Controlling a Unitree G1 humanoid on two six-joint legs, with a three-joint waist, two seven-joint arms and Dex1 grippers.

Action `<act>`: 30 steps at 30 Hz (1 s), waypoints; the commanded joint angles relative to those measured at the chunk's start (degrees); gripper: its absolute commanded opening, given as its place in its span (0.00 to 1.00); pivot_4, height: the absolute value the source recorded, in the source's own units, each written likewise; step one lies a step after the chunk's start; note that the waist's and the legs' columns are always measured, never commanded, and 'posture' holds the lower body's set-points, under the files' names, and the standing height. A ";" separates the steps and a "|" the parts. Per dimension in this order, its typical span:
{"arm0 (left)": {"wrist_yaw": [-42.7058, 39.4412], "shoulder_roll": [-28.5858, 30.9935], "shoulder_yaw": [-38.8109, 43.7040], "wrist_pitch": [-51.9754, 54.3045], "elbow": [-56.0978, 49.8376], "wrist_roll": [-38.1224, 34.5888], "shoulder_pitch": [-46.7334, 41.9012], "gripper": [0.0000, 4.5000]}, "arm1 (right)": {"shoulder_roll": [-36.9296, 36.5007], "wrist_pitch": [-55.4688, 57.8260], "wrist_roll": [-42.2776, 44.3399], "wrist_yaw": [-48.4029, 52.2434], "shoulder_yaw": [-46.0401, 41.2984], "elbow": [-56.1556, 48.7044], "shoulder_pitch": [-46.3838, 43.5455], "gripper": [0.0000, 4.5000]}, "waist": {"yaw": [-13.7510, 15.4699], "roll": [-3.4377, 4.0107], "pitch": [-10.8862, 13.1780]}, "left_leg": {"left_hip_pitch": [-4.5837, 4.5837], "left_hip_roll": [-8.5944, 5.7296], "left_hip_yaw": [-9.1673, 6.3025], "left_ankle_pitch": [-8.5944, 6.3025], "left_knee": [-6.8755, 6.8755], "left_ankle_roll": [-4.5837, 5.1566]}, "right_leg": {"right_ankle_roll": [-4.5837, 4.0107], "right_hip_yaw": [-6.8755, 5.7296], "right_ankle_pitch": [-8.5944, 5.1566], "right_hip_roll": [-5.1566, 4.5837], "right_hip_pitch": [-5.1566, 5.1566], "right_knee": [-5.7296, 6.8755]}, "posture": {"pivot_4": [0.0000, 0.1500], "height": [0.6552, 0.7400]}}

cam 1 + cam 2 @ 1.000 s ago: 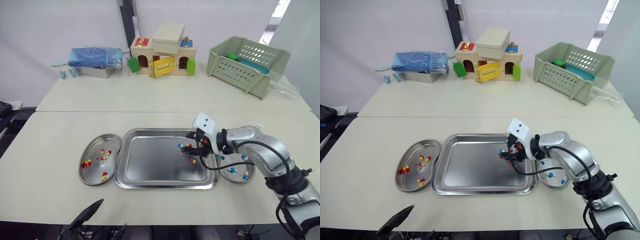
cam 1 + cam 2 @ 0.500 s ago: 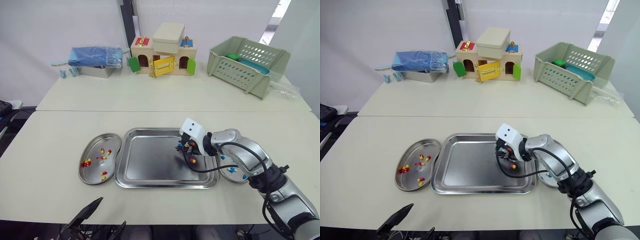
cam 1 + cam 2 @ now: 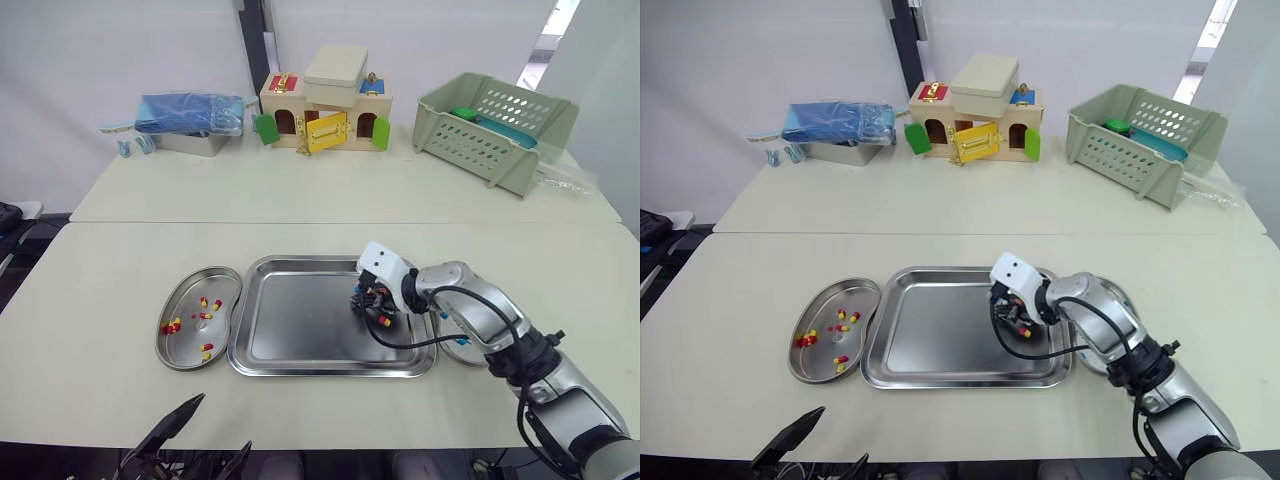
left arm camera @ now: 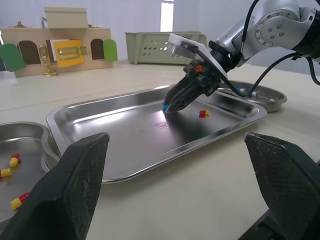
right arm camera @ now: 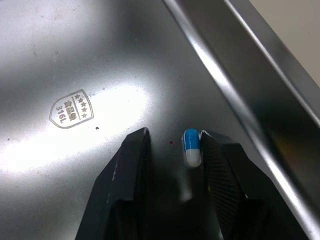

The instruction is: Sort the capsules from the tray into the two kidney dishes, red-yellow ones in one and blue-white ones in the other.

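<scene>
The steel tray (image 3: 300, 335) lies between two kidney dishes. My right gripper (image 5: 172, 137) is open and tips down on the tray floor near its right side, also seen as the right gripper (image 3: 362, 300). A blue-white capsule (image 5: 191, 154) lies between the fingers, against one of them. One red-yellow capsule (image 3: 384, 321) rests just beside them. The left dish (image 3: 163, 352) holds several red-yellow capsules. The right dish (image 3: 472, 357), partly behind my arm, holds blue-white ones. My left gripper (image 4: 176, 137) hangs open and empty by the table's front edge.
At the back of the table stand a blue-wrapped metal box (image 3: 190, 122), a toy house (image 3: 325, 105) and a green basket (image 3: 495, 125). A seam (image 3: 200, 223) crosses the table between them and the tray.
My right gripper has shifted left across the tray, away from its right rim, and come down around the blue-white capsule. The left arm has stayed put.
</scene>
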 commanded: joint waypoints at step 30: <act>-10.59 10.94 -7.28 -3.79 -1.45 -3.81 -8.91 1.00 | -37.05 -19.68 12.04 30.88 -27.05 -5.66 21.03 0.00 | -0.64 -0.04 -0.01 | 0.33 0.02 0.02 0.00 -0.01 0.03 | -0.01 0.06 0.00 0.07 0.29 0.00 | 1.00 1.00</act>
